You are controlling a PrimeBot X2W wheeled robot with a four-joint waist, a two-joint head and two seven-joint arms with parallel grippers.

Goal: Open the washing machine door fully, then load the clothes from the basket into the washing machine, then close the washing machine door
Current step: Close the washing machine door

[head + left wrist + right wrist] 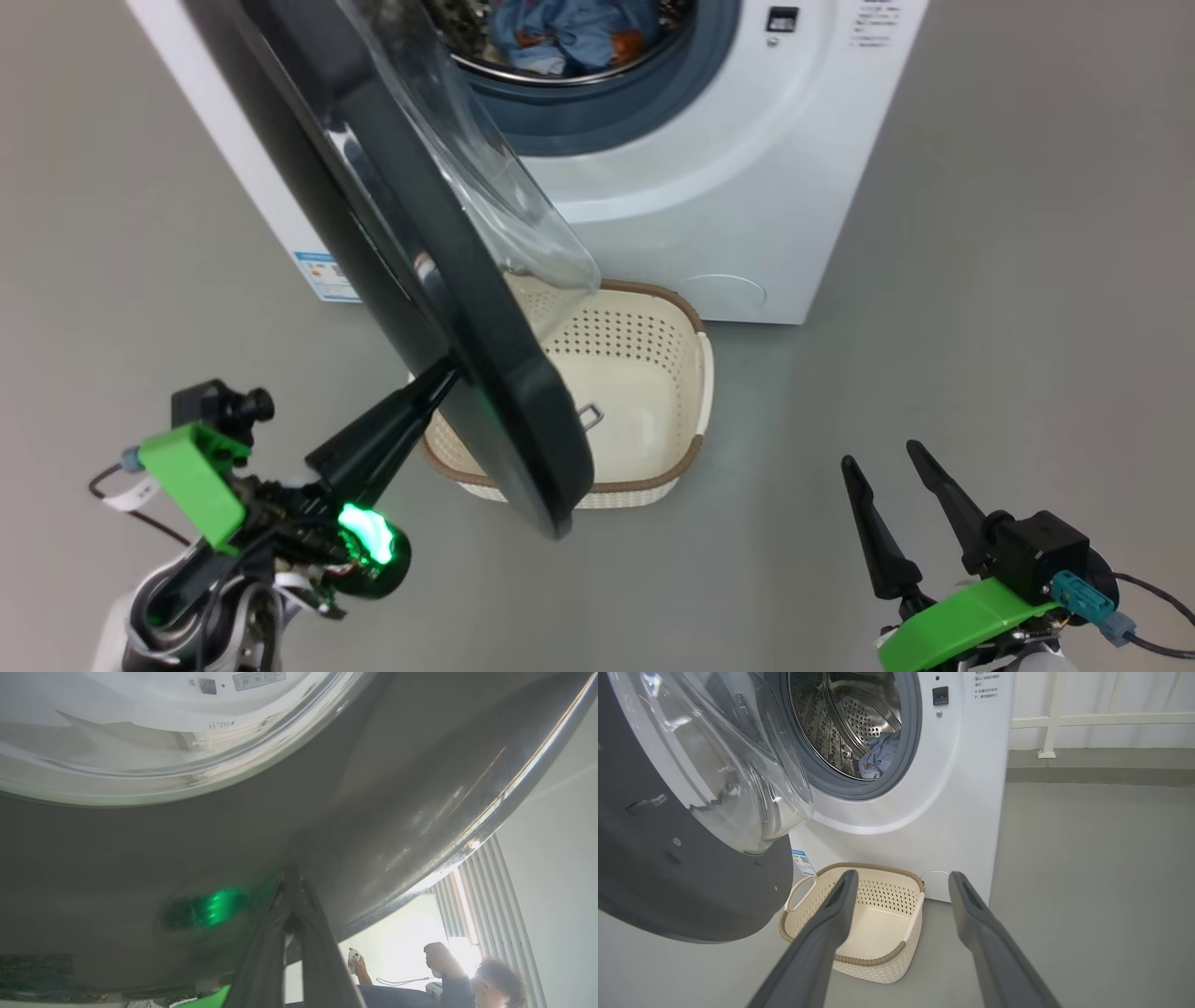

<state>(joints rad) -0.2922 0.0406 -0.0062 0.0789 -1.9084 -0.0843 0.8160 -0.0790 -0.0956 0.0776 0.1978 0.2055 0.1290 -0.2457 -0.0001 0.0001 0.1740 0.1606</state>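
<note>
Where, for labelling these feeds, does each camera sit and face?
Head: robot's head, looking down at washing machine door, basket; left claw and right claw show.
Left wrist: left arm, looking up the door's outer face; shut claw shows.
Right wrist: right arm, looking at drum; open claw shows.
Shared: head, right wrist both see basket, clothes.

Washing machine door angled out over the basket; open floor on the right.
</note>
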